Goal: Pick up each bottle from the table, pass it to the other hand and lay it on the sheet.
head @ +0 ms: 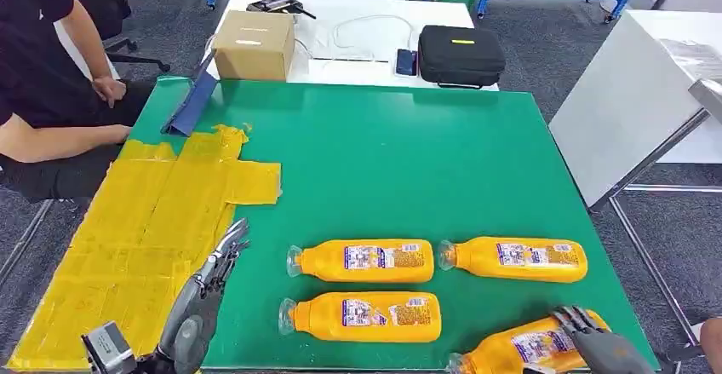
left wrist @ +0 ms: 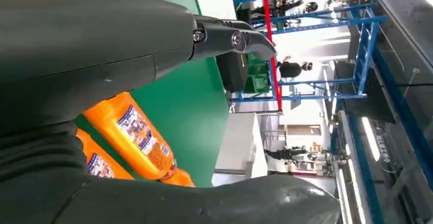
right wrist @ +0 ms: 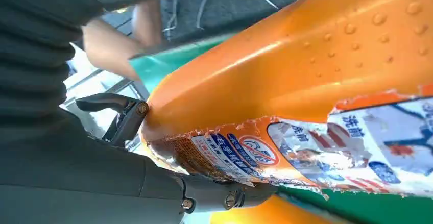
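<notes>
Right hand point(head: 596, 336) grips nearest bottle point(head: 519, 348) — table's front edge

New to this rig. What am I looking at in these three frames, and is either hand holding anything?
A two-armed humanoid robot with many-fingered hands. The wide picture is from its head, looking down at a green table. The other two come from cameras at each wrist, turned sideways. Four orange bottles lie on the table; a yellow sheet covers its left side. The right hand is wrapped around the nearest bottle, seen close up in the right wrist view. The left hand holds nothing, fingers apart. A person sits at far left.
</notes>
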Tool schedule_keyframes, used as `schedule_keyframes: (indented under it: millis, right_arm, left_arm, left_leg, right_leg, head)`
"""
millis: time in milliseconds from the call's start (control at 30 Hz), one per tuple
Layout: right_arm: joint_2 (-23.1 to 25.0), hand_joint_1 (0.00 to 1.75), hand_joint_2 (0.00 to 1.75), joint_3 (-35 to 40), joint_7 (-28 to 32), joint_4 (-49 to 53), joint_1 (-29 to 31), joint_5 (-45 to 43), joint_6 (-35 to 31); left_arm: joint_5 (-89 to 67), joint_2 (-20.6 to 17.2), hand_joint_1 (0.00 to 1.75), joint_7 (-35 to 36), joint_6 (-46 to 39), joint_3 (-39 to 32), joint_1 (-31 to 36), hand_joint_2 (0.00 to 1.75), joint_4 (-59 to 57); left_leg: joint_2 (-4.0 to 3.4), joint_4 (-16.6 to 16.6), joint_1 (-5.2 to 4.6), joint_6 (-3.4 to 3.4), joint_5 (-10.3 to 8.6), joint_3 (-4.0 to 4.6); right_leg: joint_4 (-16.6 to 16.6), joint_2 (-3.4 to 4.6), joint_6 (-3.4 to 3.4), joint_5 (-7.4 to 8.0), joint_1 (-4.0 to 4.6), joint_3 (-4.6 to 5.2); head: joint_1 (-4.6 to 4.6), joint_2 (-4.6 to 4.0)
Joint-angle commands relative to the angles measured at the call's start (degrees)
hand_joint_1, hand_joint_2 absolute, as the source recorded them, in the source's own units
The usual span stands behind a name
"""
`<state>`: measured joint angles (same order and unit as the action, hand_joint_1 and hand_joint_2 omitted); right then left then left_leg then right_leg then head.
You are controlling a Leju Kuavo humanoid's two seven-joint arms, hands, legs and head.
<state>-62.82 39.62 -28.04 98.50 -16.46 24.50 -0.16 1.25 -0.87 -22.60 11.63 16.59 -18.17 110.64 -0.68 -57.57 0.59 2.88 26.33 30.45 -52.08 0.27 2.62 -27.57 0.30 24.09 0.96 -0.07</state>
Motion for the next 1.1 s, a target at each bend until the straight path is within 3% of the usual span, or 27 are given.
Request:
schedule_keyframes:
  millis: [33, 233, 267, 333, 367, 567, 667, 767, 800, 833, 867, 933, 967, 1000, 1100]
  right_arm:
    - [4.4, 1.75, 1.75, -14.4, 1.4, 0.9, -16.6, 2.7, 5.5]
    - [6.4, 1.75, 1.75, -13.3, 1.8, -0.3, -17.4, 3.1, 6.4]
    - [6.9, 1.75, 1.75, -12.8, 1.7, -1.0, -16.9, 3.6, 6.1]
    - [6.9, 1.75, 1.75, -12.8, 1.7, -1.0, -16.9, 3.6, 6.1]
    - [7.1, 1.75, 1.75, -12.7, 1.7, -1.2, -16.5, 3.5, 6.2]
    - [8.9, 1.75, 1.75, -12.8, 0.5, -2.0, -14.6, 5.4, 5.5]
    - [15.3, 1.75, 1.75, -15.0, -3.6, -4.0, -11.0, 12.5, 7.6]
    - [26.9, 1.75, 1.75, -26.8, -0.6, -4.3, -10.5, 24.4, 11.3]
    - [33.5, 1.75, 1.75, -33.9, 3.6, -2.7, -10.1, 30.5, 13.8]
    - [38.1, 1.75, 1.75, -38.7, 7.3, -0.1, -9.7, 32.0, 12.0]
    - [44.8, 1.75, 1.75, -45.3, 13.0, 3.8, -8.4, 34.4, 14.0]
    - [52.9, 1.75, 1.75, -53.1, 21.3, 11.1, -6.3, 27.8, 17.2]
    - [57.2, 1.75, 1.75, -56.5, 24.9, 16.3, -5.1, 19.6, 18.9]
    - [59.4, 1.75, 1.75, -57.8, 25.8, 20.4, -4.6, 14.6, 19.9]
    - [63.9, 1.75, 1.75, -59.6, 27.8, 31.4, -7.9, 5.3, 20.9]
  left_arm:
    - [0.3, -0.2, 0.00, -0.4, 0.1, -1.2, 0.4, 0.00, -2.7]
    - [0.6, -0.5, 0.00, -0.4, 0.2, -0.9, 0.6, 0.00, -2.7]
    - [0.7, -0.5, 0.00, -0.3, 0.1, -0.8, 0.6, 0.00, -2.7]
    - [0.7, -0.5, 0.00, -0.3, 0.1, -0.8, 0.6, 0.00, -2.7]
    - [0.7, -0.6, 0.00, -0.3, 0.1, -0.8, 0.6, 0.00, -2.7]
    - [0.7, -0.4, 0.00, -0.2, -0.5, -1.0, 0.2, 0.00, -2.2]
    - [0.3, 0.2, 0.00, 0.2, -0.9, -1.7, -0.6, 0.00, -0.9]
    - [-0.6, 1.4, 0.00, 0.9, -1.0, -2.9, -1.6, 0.00, 0.6]
    - [-0.9, 2.0, 0.00, 1.1, -0.8, -3.6, -2.3, 0.00, 1.5]
    - [-1.2, 2.7, 0.00, 1.2, -1.2, -4.4, -3.2, 0.00, 2.3]
    - [-1.8, 3.6, 0.00, 1.1, -1.0, -5.6, -4.5, 0.00, 3.4]
    - [-2.4, 4.9, 0.00, 0.6, -0.2, -7.4, -6.5, 0.00, 4.5]
    - [-2.8, 5.8, 0.00, 0.3, 0.6, -8.5, -7.6, 0.00, 5.0]
    - [-3.2, 6.4, 0.00, -0.1, 1.1, -9.2, -8.2, 0.00, 5.2]
    - [-5.4, 7.5, 0.00, -3.6, 2.6, -10.7, -11.3, 0.00, 3.5]
  left_leg:
    - [0.49, 0.0, -0.12, -0.16, -0.34, 0.83]
    - [0.34, 0.0, 0.02, -0.12, -0.15, 0.50]
    - [0.48, 0.1, -0.07, -0.16, -0.32, 0.86]
    - [0.32, 0.0, 0.06, -0.12, -0.13, 0.48]
    - [0.46, 0.0, -0.02, -0.15, -0.30, 0.85]
    - [0.27, 0.0, 0.02, -0.14, -0.26, 0.78]
    - [0.24, 0.1, -0.01, -0.18, -0.36, 0.92]
    - [0.02, 0.1, 0.13, -0.20, -0.30, 0.87]
    - [0.02, 0.2, 0.04, -0.24, -0.37, 0.98]
    - [-0.16, 0.1, 0.16, -0.25, -0.24, 0.81]
    - [-0.21, 0.2, 0.08, -0.32, -0.39, 1.18]
    - [-0.53, 0.1, 0.21, -0.31, -0.13, 0.81]
    - [-0.49, 0.1, 0.14, -0.35, -0.25, 1.05]
    - [-0.66, 0.1, 0.08, -0.33, -0.12, 0.84]
    - [-0.59, 0.0, -0.25, -0.45, -0.35, 1.39]
  right_leg:
    - [-0.2, -0.49, -0.10, 0.09, -0.12, 0.79]
    - [0.0, -0.36, 0.03, -0.05, 0.00, 0.43]
    - [-0.1, -0.49, 0.01, 0.02, -0.09, 0.82]
    - [0.0, -0.35, 0.00, -0.09, 0.03, 0.42]
    - [-0.1, -0.47, -0.04, -0.03, -0.06, 0.82]
    - [0.0, -0.37, -0.06, -0.03, -0.02, 0.77]
    - [0.0, -0.36, -0.07, 0.06, -0.05, 0.95]
    - [0.0, -0.17, -0.11, 0.12, 0.07, 0.90]
    - [0.0, -0.16, -0.12, 0.16, -0.03, 1.09]
    - [0.0, 0.05, -0.14, 0.14, 0.09, 0.93]
    - [-0.1, 0.14, -0.19, 0.25, 0.01, 1.42]
    - [-0.1, 0.40, -0.35, 0.13, 0.19, 1.05]
    - [-0.2, 0.38, -0.39, 0.18, 0.13, 1.35]
    - [-0.3, 0.56, -0.37, 0.07, 0.08, 1.19]
    - [-0.9, 0.48, -0.28, 0.12, -0.21, 1.98]
  head:
    - [0.00, 0.00]
    - [0.02, 0.00]
    - [0.02, 0.00]
    - [0.02, 0.00]
    - [0.00, 0.00]
    - [0.00, 0.00]
    - [0.00, 0.02]
    - [0.00, 0.00]
    - [0.02, 0.00]
    - [0.00, 0.00]
    - [0.00, 0.02]
    - [0.00, 0.00]
    - [-0.11, 0.00]
    - [-0.07, 0.00]
    - [-0.04, 0.00]
